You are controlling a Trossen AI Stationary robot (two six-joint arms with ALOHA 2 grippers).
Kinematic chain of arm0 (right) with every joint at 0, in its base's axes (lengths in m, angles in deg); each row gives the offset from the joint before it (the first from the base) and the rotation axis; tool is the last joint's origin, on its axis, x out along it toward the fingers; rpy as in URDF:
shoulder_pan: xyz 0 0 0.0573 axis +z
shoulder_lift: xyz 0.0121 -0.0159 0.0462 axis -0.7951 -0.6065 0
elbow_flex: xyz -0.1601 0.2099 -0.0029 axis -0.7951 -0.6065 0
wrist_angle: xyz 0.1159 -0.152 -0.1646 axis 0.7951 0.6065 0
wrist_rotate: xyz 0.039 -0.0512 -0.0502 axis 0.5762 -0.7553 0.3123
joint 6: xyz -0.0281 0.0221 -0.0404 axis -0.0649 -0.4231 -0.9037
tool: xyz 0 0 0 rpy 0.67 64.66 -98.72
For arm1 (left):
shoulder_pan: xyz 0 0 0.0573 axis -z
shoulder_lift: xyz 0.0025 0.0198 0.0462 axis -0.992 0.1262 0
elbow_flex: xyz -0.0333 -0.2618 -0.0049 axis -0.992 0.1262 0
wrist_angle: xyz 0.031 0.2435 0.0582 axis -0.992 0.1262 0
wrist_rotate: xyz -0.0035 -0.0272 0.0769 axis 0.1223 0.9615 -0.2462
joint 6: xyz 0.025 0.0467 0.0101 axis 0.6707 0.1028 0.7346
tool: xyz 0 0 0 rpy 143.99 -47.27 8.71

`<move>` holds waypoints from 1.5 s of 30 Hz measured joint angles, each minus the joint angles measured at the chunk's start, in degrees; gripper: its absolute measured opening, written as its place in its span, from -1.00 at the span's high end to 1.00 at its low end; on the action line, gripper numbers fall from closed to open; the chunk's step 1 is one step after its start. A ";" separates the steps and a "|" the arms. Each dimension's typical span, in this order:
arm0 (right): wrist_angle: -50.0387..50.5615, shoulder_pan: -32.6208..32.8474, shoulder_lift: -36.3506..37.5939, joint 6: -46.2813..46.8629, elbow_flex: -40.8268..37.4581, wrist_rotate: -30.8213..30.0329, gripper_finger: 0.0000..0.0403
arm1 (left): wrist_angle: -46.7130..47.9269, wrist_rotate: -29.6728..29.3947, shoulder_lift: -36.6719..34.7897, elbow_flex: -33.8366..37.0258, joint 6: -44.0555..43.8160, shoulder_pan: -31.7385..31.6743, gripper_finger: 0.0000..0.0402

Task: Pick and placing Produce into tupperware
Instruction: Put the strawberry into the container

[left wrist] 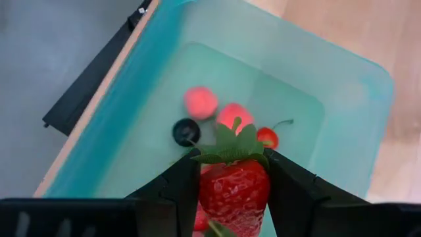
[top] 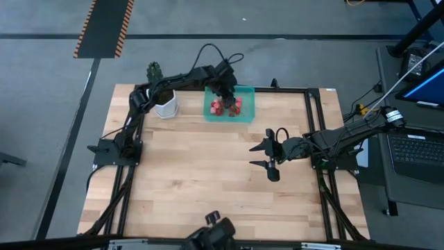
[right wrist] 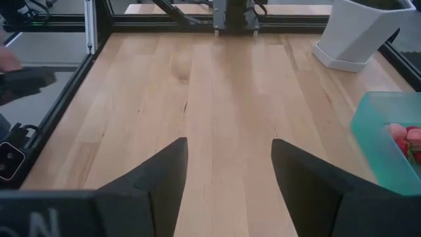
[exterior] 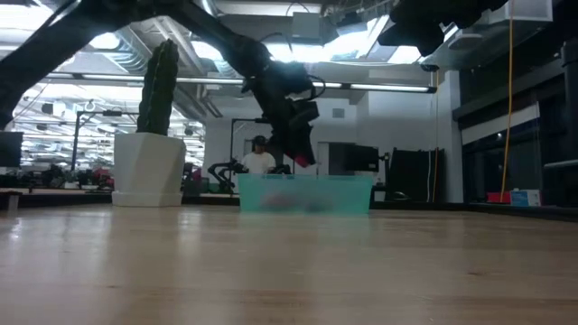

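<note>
The teal tupperware (top: 229, 103) sits at the table's far edge, with red and pink berries (top: 227, 107) and one dark berry (left wrist: 186, 131) on its floor (left wrist: 276, 85). My left gripper (left wrist: 231, 172) hangs over the container, shut on a red strawberry (left wrist: 234, 187) with a green top. In the low view the left gripper (exterior: 301, 149) is just above the tupperware (exterior: 305, 193). My right gripper (top: 267, 155) is open above bare wood toward the table's right, touching nothing; the right wrist view catches the tupperware's corner (right wrist: 388, 135). My left gripper pinches the strawberry's red body (left wrist: 234, 197) between its two fingers, one on either side. It comes from above, pointing down into the tupperware. The strawberry is lifted clear above the berries on the container floor, its green top (left wrist: 233, 146) poking out past the fingertips.
A white hexagonal pot (top: 166, 105) with a tall green cactus (exterior: 158, 86) stands left of the tupperware. A black metal frame (top: 311, 125) borders the table. Bare wood (top: 201, 173) spreads across the middle and near side. A person (exterior: 259, 158) sits in the room behind.
</note>
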 joint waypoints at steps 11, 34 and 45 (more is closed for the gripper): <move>0.16 -0.01 0.00 -1.49 0.00 0.00 -0.10 | 10.97 -0.29 0.98 -1.40 1.97 -4.88 0.30; 0.29 0.00 0.00 -1.68 0.02 0.02 -0.10 | 8.64 -4.86 0.98 4.91 2.59 -6.55 0.29; 0.40 0.00 0.00 -1.70 0.02 -0.01 -0.10 | 6.80 -5.39 0.98 4.91 3.46 -6.53 0.13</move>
